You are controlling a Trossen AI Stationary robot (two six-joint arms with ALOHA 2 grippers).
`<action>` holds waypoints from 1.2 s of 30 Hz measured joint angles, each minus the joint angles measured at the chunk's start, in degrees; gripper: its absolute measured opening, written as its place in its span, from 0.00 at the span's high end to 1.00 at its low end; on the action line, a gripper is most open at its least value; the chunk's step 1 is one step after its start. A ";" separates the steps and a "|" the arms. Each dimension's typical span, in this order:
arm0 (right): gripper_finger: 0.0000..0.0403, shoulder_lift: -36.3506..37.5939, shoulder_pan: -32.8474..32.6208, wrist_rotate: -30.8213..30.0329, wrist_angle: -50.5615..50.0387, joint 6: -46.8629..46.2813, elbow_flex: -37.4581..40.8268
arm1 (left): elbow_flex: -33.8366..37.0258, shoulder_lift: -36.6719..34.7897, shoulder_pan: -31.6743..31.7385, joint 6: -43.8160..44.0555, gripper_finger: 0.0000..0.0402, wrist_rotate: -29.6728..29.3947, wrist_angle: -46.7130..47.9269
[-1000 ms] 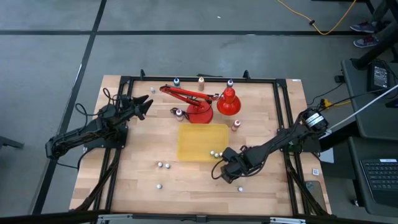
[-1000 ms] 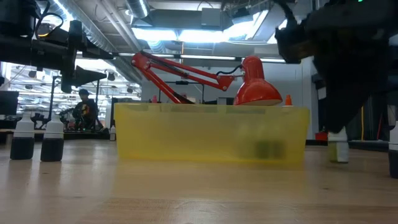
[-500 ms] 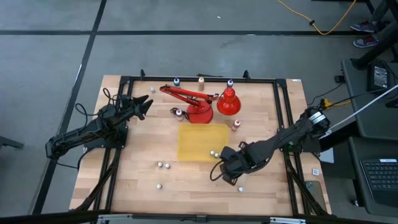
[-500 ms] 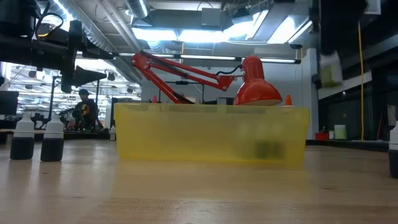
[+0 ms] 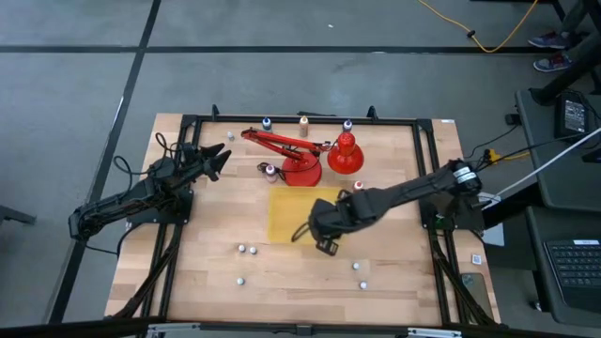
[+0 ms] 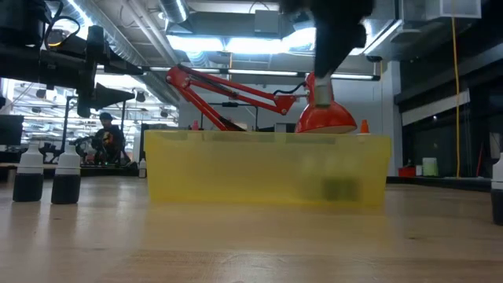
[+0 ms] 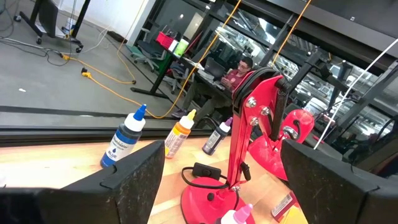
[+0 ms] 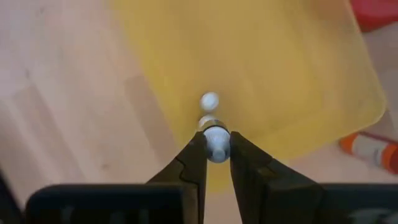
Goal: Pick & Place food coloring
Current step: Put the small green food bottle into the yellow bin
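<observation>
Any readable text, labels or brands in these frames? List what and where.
None legible.
Blue bottle: label with print, too blurred to read.
Orange bottle: label blurred, unreadable.
Dark bottle: nothing readable.
Red lamp: no marking visible.
Yellow tray: no text visible.
Small bottle in the right gripper: no label visible.
</observation>
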State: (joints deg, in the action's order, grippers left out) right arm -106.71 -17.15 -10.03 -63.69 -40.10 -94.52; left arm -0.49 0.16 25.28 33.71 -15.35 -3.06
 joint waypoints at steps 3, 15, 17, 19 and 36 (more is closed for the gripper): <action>0.85 -1.31 1.13 0.46 2.02 2.12 -0.28 | 0.00 -0.02 0.00 0.00 0.22 0.00 -0.01; 0.85 -7.25 3.37 1.53 10.31 7.61 -0.26 | 0.00 -0.02 0.00 -0.02 0.22 0.02 0.01; 0.85 -8.05 3.63 1.70 10.42 7.66 -0.26 | 0.00 -0.02 0.00 0.00 0.22 0.00 -0.01; 0.85 -8.92 3.77 1.70 10.36 8.11 -0.26 | 0.00 -0.02 0.00 0.00 0.23 0.01 0.01; 0.85 -14.81 4.15 4.20 11.63 9.25 -0.24 | 0.00 0.00 0.00 0.00 0.23 0.00 0.00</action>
State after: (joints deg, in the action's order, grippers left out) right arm -121.51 -13.00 -5.84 -52.06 -30.85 -94.76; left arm -0.49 0.16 25.28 33.71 -15.35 -3.06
